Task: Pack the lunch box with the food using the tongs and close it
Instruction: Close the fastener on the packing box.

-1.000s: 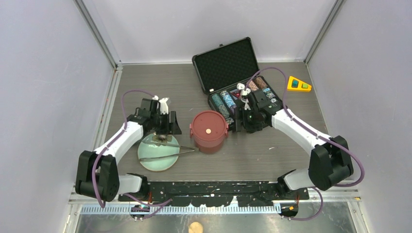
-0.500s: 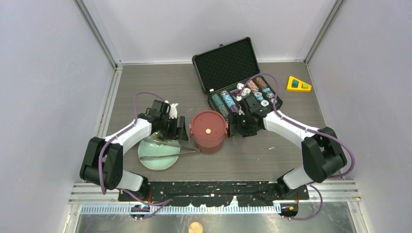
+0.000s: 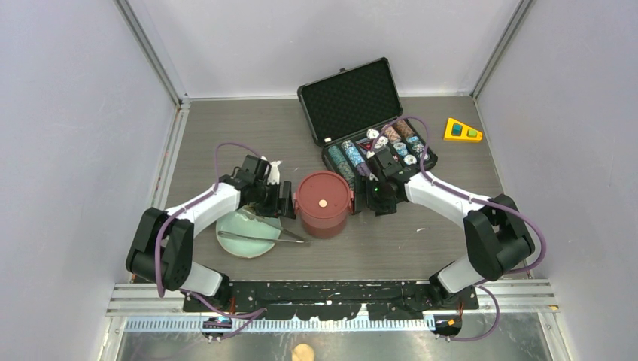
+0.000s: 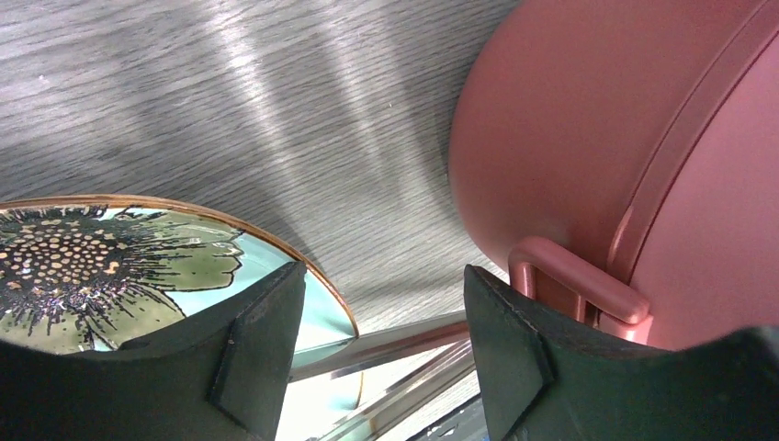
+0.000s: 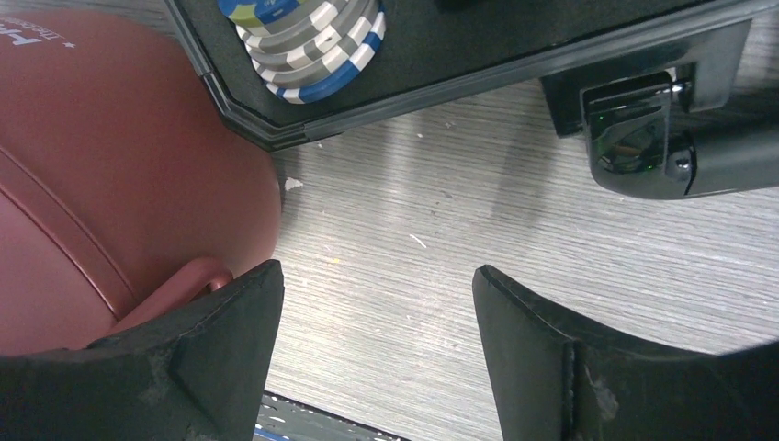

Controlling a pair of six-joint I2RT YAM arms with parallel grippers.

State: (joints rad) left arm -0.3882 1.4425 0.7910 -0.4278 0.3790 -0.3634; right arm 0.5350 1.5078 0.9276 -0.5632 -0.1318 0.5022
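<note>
One maroon-red lunch box [image 3: 323,204] stands upright near the middle of the table [image 3: 421,241], closed over on top. A small orange spot marks the centre of that top, and from above it is too small to tell what it is. The left wrist view shows a looped clip [image 4: 577,287] high on the box's side wall.

Just left of the box lies a pale green plate [image 3: 248,247] with a flower pattern. The silver tongs [image 3: 263,237] lie across it, one end jutting past the rim toward the foot of the box.

The left gripper [image 3: 284,199] hangs over the far right edge of the plate, close beside the box. Its fingers [image 4: 262,344] are parted about two-thirds of the way and hold nothing, with only table, plate rim and tongs showing in the gap. Whether the right-hand finger touches the box wall cannot be told.

The right gripper [image 3: 366,197] sits on the box's other side, between it and a black case [image 3: 353,98]. Its fingers [image 5: 216,340] are spread wide and empty over bare table.

The case lies open behind, with stacks of poker chips [image 5: 303,41] in its tray. A yellow wedge [image 3: 462,130] sits well apart at the far right.
</note>
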